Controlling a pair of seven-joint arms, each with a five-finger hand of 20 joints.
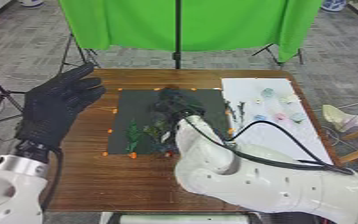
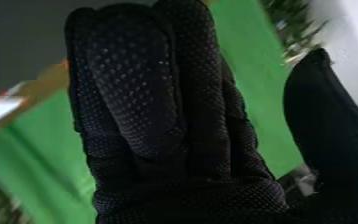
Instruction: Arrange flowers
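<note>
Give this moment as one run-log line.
arrange flowers | right hand: over dark mat, fingers curled | left hand: open, left side of table | green sprig: on mat | pale flowers: on white sheet

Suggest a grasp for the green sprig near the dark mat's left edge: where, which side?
Probably pinch the green sprig about mid-length, from above, closing on its left and right sides. It lies long and narrow on the dark mat, its length running away from the robot.

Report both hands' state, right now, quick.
Black-gloved left hand: open, holding nothing.
Black-gloved right hand: partly closed, fingers curled, thumb apart.
</note>
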